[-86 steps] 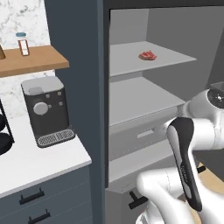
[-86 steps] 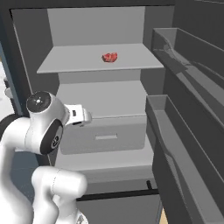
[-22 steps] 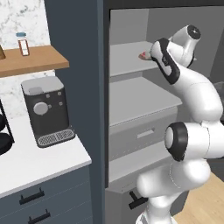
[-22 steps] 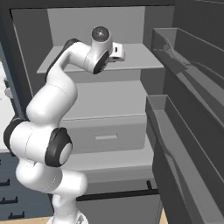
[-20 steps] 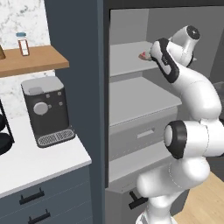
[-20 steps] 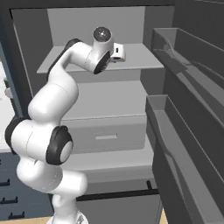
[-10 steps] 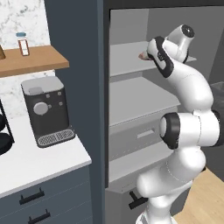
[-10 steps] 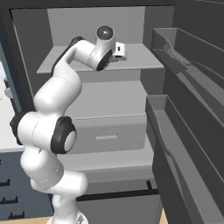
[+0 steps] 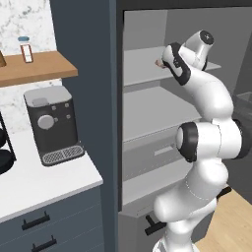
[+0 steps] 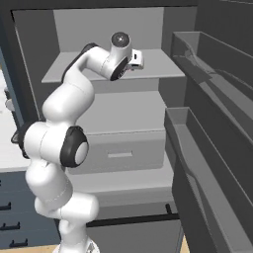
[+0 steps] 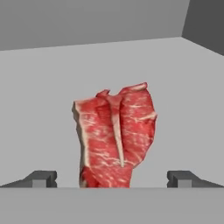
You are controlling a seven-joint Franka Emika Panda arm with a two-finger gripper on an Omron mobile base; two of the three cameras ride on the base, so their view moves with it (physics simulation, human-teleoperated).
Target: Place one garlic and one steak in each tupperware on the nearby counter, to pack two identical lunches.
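Observation:
A raw red steak (image 11: pixel 116 135) with white marbling lies on the top shelf (image 10: pixel 153 69) of the open fridge. In the hand view it sits right ahead, between my gripper's (image 11: pixel 111 178) two fingertips, which stand wide apart with nothing gripped. In the left base view the arm reaches up to that shelf, and a sliver of the steak (image 9: pixel 158 63) peeks out beside the hand. The white counter (image 9: pixel 44 179) lies at the left, over dark drawers. The garlic and the tupperware are out of view.
A dark coffee machine (image 9: pixel 51 123) stands on the counter under a wooden wall shelf (image 9: pixel 37 69) holding a small jar (image 9: pixel 27 49). The fridge has a lower shelf, a drawer (image 10: pixel 118 153), and an open door with deep bins (image 10: pixel 212 128) on the right.
The arm has risen from a low folded pose to the top shelf. Over the last second the hand has edged closer to the steak, jaws still open.

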